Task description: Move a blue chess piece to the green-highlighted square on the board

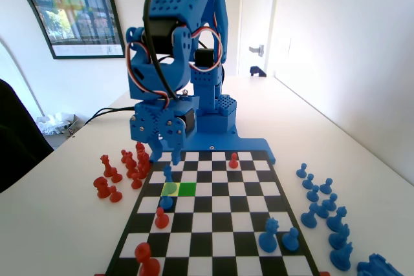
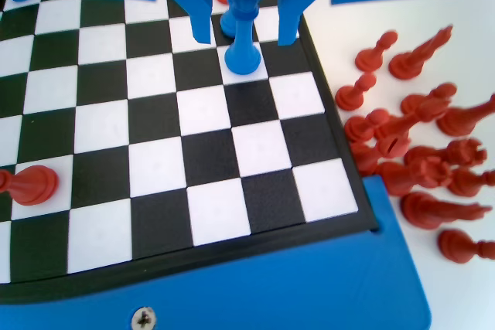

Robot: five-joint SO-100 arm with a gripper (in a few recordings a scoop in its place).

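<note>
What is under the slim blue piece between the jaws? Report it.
The blue chess piece stands on a white square of the board, not on the green-highlighted square. Its flared base covers the middle of that white square.

Blue chess piece (image 2: 244,32) tip just below top edge.

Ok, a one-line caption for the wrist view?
Open end effector straddling slim blue plastic chess piece standing on checkered board.

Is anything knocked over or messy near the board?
No. The red pieces beside the board stand upright, grouped together. On the board, the blue chess piece stands upright between the open jaws of the claw, and nothing there looks tipped.
</note>
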